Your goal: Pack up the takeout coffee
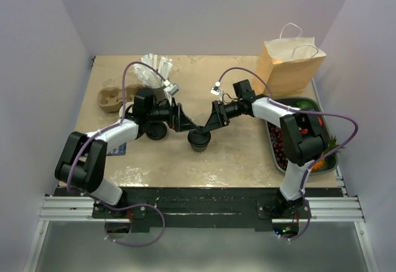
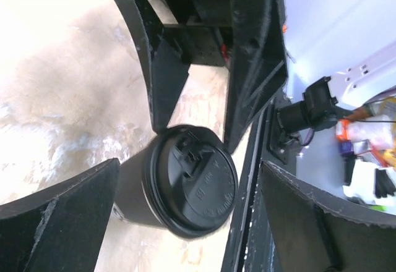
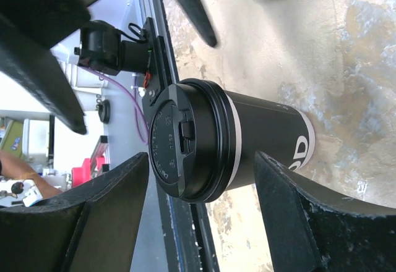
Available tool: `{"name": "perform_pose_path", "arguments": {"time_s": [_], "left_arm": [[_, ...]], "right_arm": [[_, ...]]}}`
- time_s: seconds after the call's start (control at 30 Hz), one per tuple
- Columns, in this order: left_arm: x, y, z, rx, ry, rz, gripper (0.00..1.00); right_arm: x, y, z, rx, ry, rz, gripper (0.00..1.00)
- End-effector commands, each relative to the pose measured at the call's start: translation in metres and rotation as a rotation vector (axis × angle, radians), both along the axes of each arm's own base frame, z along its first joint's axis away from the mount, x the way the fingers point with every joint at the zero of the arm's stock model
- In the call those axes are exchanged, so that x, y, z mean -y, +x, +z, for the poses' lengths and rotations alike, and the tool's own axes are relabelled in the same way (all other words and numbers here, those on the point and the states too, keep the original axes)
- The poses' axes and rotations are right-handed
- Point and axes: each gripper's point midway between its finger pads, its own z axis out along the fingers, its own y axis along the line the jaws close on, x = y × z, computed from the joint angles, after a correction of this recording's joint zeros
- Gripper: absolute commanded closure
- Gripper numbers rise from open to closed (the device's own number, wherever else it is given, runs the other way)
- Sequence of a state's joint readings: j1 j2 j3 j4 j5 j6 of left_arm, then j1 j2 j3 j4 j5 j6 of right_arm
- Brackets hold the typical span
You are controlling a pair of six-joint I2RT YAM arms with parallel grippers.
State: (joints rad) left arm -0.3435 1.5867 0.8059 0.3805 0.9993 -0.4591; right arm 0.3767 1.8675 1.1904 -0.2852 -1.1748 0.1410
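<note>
The small paper takeout coffee cup (image 3: 266, 139) is black, with a thin white band under its round black plastic lid (image 3: 176, 139) and a white printed mark near its base. The stone-patterned table top (image 1: 241, 157) is beige, mottled with paler and greyer patches. At its far right corner, the paper bag (image 1: 288, 68) is tan with white handles. Near the far left corner, the moulded cardboard cup carrier (image 1: 111, 97) is brown. A purple cable (image 1: 339, 119) loops over the white-and-black right arm (image 1: 269, 107).

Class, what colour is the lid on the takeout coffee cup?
Black: the lid shows clearest in the left wrist view.
</note>
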Motion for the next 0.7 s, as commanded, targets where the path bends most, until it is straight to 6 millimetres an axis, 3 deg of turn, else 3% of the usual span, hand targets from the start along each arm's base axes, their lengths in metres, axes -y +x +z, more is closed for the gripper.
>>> {"name": "perform_pose_path", "arguments": {"time_s": [0.0,0.1,0.3,0.67], "left_arm": [[-0.020,-0.011,-0.006,0.035,0.139,0.068,0.00],[-0.030,-0.023,-0.025,0.000,0.202,0.079,0.00],[-0.029,-0.027,-0.046,0.001,0.222,0.025,0.00],[-0.023,-0.033,-0.045,0.038,0.178,-0.039,0.01]], "right_arm": [[-0.002,0.003,0.012,0.047,0.032,0.028,0.27],[-0.001,0.007,0.006,0.059,0.003,0.020,0.27],[-0.004,0.015,-0.002,0.056,-0.017,0.010,0.27],[-0.003,0.015,-0.007,0.057,-0.033,-0.003,0.28]]}}
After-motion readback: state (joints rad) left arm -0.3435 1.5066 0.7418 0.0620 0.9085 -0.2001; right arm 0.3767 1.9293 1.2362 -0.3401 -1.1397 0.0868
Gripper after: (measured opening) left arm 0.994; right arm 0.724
